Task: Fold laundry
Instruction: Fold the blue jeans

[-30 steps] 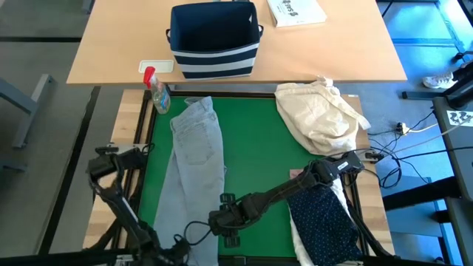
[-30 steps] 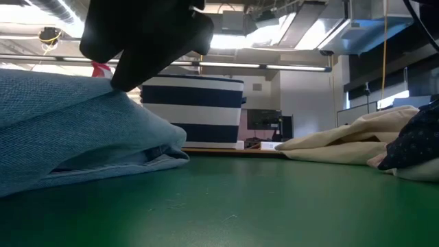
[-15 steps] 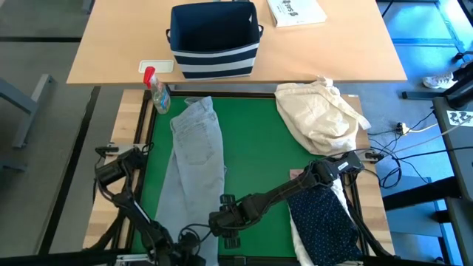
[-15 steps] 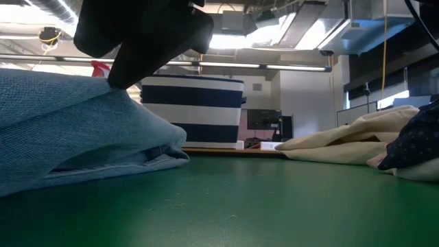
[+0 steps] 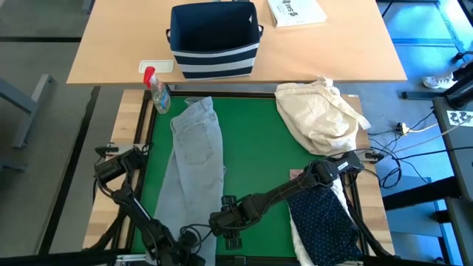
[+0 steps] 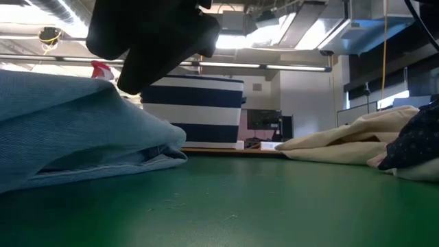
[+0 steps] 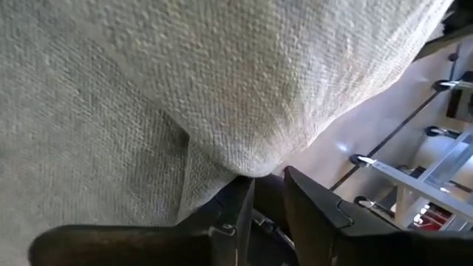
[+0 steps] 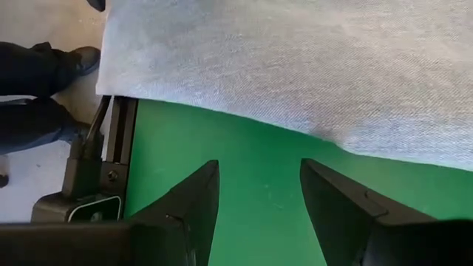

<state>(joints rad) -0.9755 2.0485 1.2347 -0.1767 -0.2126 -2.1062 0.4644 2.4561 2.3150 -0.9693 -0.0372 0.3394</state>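
Observation:
The light grey jeans (image 5: 194, 159) lie lengthwise on the green mat (image 5: 259, 155), waist toward the far edge. My left gripper (image 5: 181, 240) is low at their near end; its fingers stand a narrow gap apart at a rounded cloth edge (image 7: 251, 166). My right gripper (image 5: 220, 222) hovers open over the mat, just right of the jeans' near leg (image 8: 295, 66). The navy dotted shirt (image 5: 325, 222) lies on a white shirt (image 5: 299, 238) at the near right, with a bit of pink top (image 5: 297, 175) beside them. My left gripper comes at the jeans' near end slanting down. The rounded cloth edge (image 7: 255, 171) rests at the tip of one finger (image 7: 240, 210) and drapes over that finger. No cloth shows in the dark gap between the fingers. The jeans lie on the mat.
A cream cloth bundle (image 5: 321, 114) lies at the mat's far right. A navy striped bin (image 5: 214, 41) and a booklet (image 5: 295, 11) stand on the wooden table behind; a spray bottle stands at the mat's far left corner. Bare mat lies between the jeans and the shirts.
My left arm has sunk and swung a little toward the jeans' near end, and its gripper has tipped further down. My right gripper has hardly moved. The jeans stay on the mat.

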